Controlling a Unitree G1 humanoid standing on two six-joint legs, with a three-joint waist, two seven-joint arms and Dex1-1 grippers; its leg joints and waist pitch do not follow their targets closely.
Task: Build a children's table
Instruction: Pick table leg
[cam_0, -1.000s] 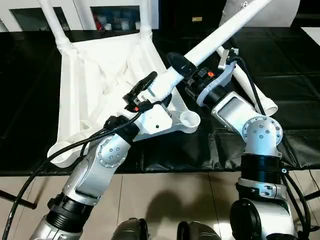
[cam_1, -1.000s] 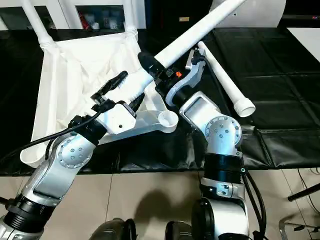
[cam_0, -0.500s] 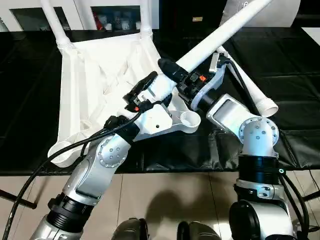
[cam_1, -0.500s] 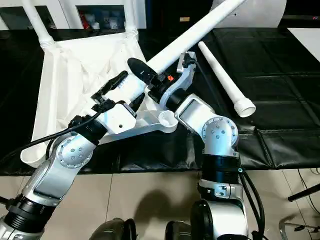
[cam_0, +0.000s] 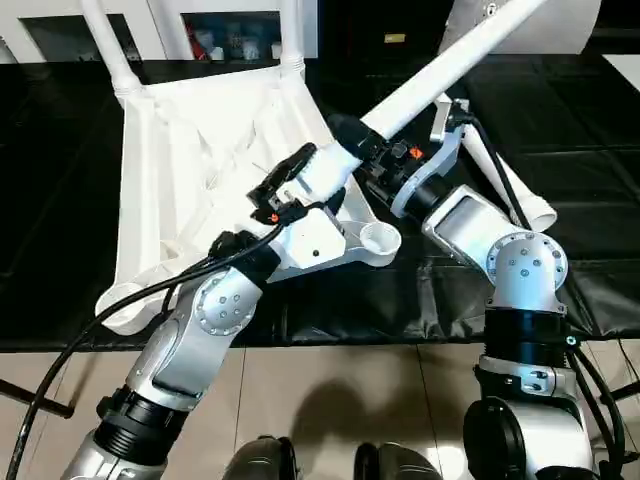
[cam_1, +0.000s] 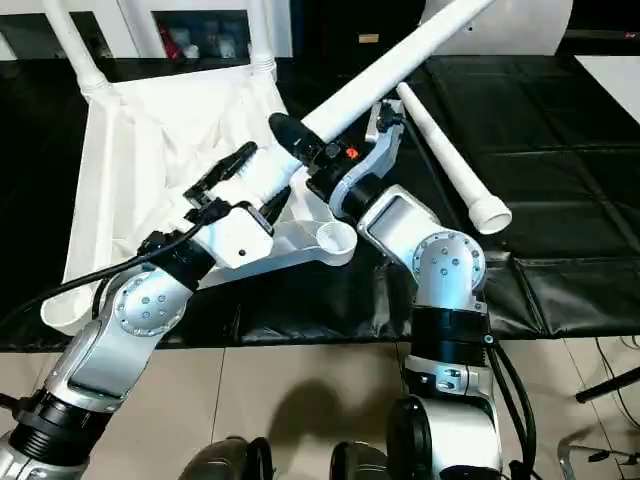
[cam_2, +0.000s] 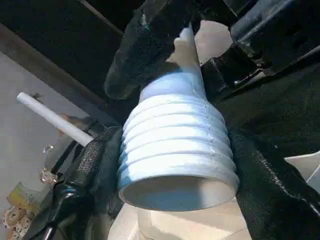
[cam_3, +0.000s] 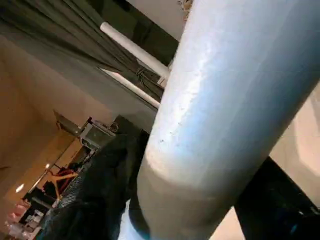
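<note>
The children's table (cam_0: 190, 150) lies upside down on the black work table, ribs up. Two white legs (cam_0: 105, 40) (cam_0: 291, 35) stand in its far corner sockets. The near right socket (cam_0: 378, 238) holds nothing. A third leg (cam_0: 440, 65) slants up to the far right. My left gripper (cam_0: 305, 180) is shut on its ribbed end (cam_2: 175, 150), just above that socket. My right gripper (cam_0: 365, 145) clasps the smooth shaft (cam_3: 225, 100) right behind the left one, a black finger on each side. A fourth leg (cam_1: 455, 160) lies loose to the right.
The work table's near edge (cam_0: 400, 335) runs just below the tabletop, with tiled floor under it. White cabinets (cam_0: 200, 20) stand behind the far edge.
My right gripper slid down the shaft toward the ribbed end, then back a little, and its fingers narrowed on the leg. Left gripper and leg have barely moved.
</note>
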